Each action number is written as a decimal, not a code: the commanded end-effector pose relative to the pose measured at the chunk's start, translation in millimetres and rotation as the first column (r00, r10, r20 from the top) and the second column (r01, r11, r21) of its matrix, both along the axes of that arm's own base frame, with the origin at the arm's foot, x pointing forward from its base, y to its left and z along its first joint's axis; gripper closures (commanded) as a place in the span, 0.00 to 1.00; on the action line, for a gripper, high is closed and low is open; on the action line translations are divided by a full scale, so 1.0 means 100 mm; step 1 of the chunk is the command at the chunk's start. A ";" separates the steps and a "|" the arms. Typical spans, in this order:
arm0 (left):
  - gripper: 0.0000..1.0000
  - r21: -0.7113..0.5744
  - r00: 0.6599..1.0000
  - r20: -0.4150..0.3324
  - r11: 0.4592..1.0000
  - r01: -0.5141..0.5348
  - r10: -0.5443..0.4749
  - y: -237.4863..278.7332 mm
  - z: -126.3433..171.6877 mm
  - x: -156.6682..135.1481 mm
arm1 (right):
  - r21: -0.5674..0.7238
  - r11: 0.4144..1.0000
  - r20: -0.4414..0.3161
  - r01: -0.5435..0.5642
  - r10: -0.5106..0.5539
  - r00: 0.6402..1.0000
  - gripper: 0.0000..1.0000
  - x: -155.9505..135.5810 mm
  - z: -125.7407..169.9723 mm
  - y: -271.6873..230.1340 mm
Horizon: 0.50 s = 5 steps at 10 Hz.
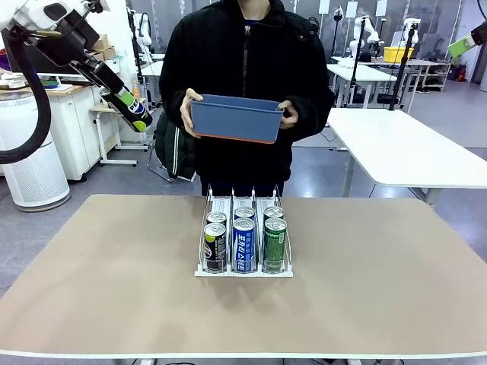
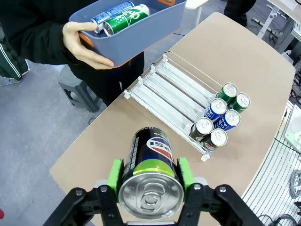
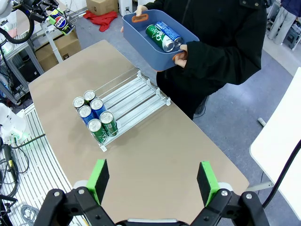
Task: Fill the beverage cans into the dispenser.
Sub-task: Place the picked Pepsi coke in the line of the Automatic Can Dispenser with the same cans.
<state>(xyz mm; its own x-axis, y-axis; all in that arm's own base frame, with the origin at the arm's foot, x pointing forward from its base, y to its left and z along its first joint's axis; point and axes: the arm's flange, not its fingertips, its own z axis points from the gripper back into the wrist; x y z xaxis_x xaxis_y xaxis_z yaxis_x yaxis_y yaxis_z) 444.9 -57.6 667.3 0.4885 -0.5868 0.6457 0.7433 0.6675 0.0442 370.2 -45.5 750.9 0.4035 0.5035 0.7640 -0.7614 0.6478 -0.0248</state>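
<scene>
**Left hand [image 2: 149,175] is clamping a black-and-yellow-green can [image 2: 153,150] high off the bench [image 1: 380,296]; right hand [image 3: 153,181] is hanging wide open, carrying nothing.**

The can is probably handling as smooth, thin-walled metal: stiff while full, fairly weighty, slippery and easy to dent. Squeezing across the round wall just below the silver top, as the left hand is doing, is looking like a sound hold. One can is sitting in the left hand. Six are standing in the dispenser [image 2: 169,92] below and ahead of that hand: two black, two blue and two green, one colour per lane. Two more, one blue and one green, are lying in the blue bin [image 1: 236,122] the person is holding beyond it.
</scene>
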 end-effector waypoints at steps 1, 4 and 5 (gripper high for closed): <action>0.63 -0.010 1.000 0.002 1.000 0.001 -0.001 0.03 0.01 -0.01 | 0.007 1.000 -0.008 -0.002 0.002 1.000 0.00 0.00 0.01 0.02; 0.43 0.000 1.000 0.000 1.000 0.000 0.000 0.00 0.00 0.00 | 0.007 1.000 -0.008 -0.002 0.002 1.000 0.00 0.00 0.01 0.02; 0.43 0.029 0.990 -0.096 0.994 -0.101 0.104 -0.05 -0.04 0.04 | 0.007 1.000 -0.008 -0.002 0.002 1.000 0.00 0.00 0.01 0.02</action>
